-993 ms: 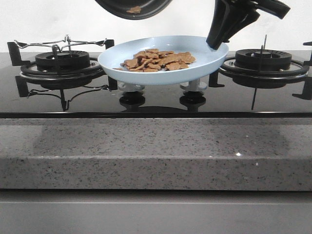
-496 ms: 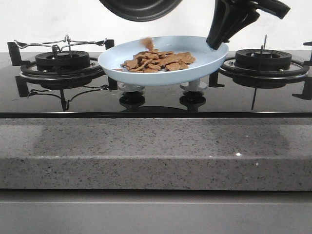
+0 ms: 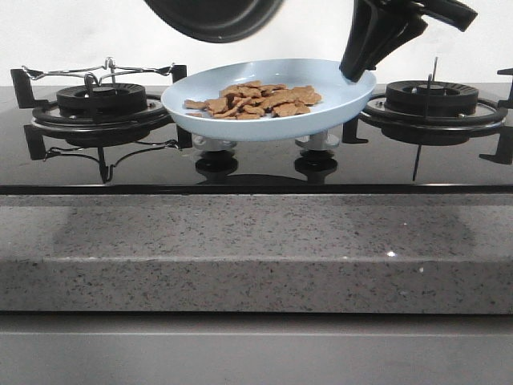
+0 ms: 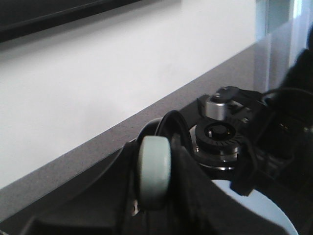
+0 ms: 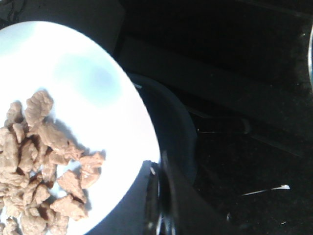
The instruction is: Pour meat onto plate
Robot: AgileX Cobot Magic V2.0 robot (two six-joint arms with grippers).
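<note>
A grey speckled stone counter (image 3: 256, 249) is seen across the lower half of the front view, with a glossy black gas hob (image 3: 256, 164) set behind it. One burner (image 3: 100, 104) is placed at the left of the frame and another burner (image 3: 433, 100) at the right. The plate (image 3: 264, 120), pale blue and round, is held raised above the hob at frame centre, over two control knobs (image 3: 218, 160). A black frying pan (image 3: 212, 16) is tilted at the upper edge, left of centre. The meat (image 3: 256, 99) is heaped on the plate, one piece lying apart towards its left rim. The right gripper (image 3: 357, 74) is clamped on the plate's right rim. The left gripper (image 4: 154, 196) is shown around a black handle, clenched on it.
</note>
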